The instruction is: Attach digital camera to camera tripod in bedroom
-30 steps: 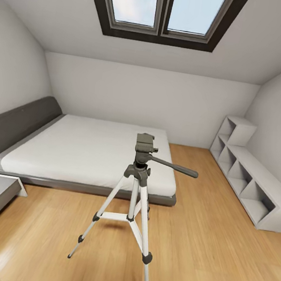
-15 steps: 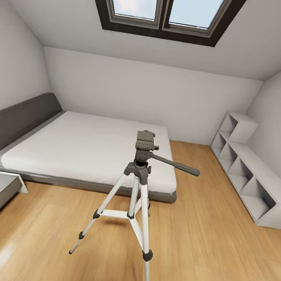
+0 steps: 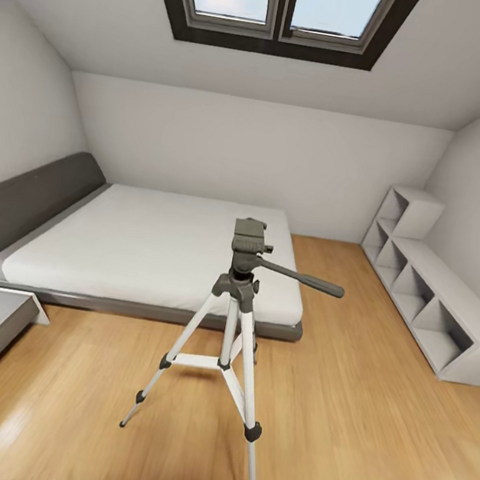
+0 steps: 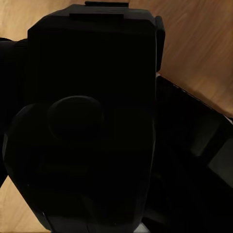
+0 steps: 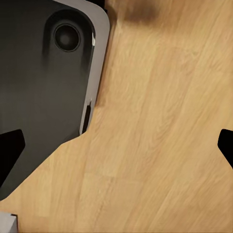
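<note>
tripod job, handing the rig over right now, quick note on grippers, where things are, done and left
Left gripper: shut on the digital camera, a black body close up in the left wrist view.
Right gripper: open, nothing between the fingertips, wood floor below.
The camera tripod stands upright on the floor in front of the bed, ahead of the robot; its pan head is bare.
Done: camera picked up, bedroom reached.
Left: close in, seat camera on the head.

camera tripod upright, digital camera seemingly held
</note>
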Controlling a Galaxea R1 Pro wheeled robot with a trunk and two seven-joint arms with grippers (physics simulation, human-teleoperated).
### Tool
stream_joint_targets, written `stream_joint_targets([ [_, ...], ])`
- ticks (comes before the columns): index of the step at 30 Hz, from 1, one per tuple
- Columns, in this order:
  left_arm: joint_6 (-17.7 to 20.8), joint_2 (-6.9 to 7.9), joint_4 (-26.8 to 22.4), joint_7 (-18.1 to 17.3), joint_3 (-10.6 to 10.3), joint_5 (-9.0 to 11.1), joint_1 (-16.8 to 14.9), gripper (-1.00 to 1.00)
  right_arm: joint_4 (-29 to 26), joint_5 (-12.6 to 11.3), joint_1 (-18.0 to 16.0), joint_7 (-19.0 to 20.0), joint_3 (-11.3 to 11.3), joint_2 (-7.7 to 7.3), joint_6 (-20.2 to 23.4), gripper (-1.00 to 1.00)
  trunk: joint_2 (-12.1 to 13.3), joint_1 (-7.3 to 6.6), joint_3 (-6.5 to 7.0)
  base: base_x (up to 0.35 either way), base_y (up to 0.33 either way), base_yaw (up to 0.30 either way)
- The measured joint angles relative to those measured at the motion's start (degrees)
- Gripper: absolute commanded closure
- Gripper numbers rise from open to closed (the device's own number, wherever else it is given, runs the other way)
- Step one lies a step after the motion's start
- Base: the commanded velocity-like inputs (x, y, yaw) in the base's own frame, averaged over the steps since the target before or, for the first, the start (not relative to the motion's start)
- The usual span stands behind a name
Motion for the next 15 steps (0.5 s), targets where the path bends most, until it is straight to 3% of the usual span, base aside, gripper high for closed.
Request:
stream_joint_targets([
  [15,0.0,-0.07,0.0,0.0,-0.1,0.0,0.0,1.00,0.1,0.0,0.0,0.0,0.0,-0.12,-0.1,-1.00,0.0,0.00,-1.38,0.000,0.000,0.000],
])
